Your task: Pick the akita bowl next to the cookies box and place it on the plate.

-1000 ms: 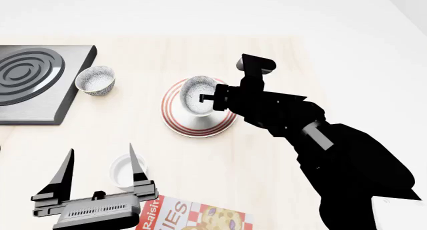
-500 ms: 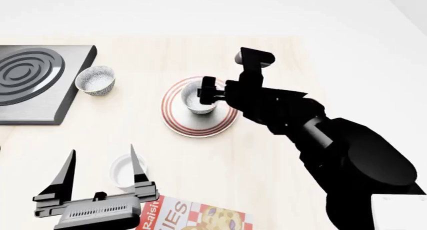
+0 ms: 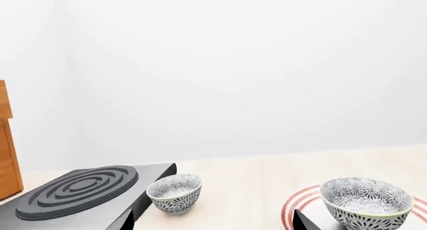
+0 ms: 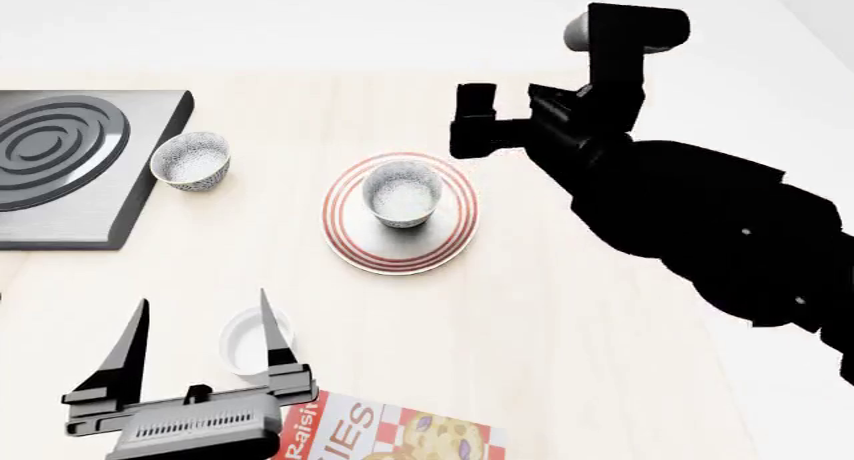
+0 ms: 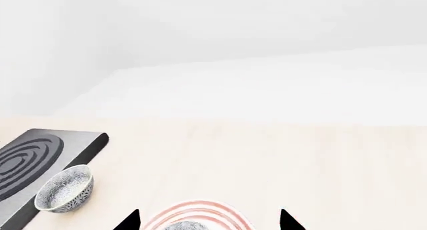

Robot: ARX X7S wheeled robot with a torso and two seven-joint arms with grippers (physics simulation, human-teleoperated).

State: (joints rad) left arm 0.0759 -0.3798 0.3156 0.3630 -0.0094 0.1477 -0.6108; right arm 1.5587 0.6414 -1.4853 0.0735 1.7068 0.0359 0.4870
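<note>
One akita bowl (image 4: pixel 402 195) stands upright in the middle of the plate (image 4: pixel 350 242), with nothing touching it. My right gripper (image 4: pixel 470 125) hangs open above and to the right of the plate, empty. In the right wrist view its gripper (image 5: pixel 208 222) shows wide-apart tips either side of the plate (image 5: pixel 200 207). My left gripper (image 4: pixel 203 302) stands open near the table's front, beside a small white cup (image 4: pixel 247 345). The left wrist view shows the bowl (image 3: pixel 365 200) on the plate (image 3: pixel 293 202). The cookies box (image 4: pixel 387 432) lies at the front edge, partly cut off.
A second speckled bowl (image 4: pixel 191 160) sits beside a dark stove plate (image 4: pixel 74 165) at the left, seen too as the bowl (image 3: pixel 173 192) and the stove (image 3: pixel 80 190). A wooden object (image 3: pixel 5 140) stands at the far left of the left wrist view.
My right gripper has opened, let go of the bowl, and risen up and to the right, away from the plate. The bowl stays on the plate. The left arm has not moved.
</note>
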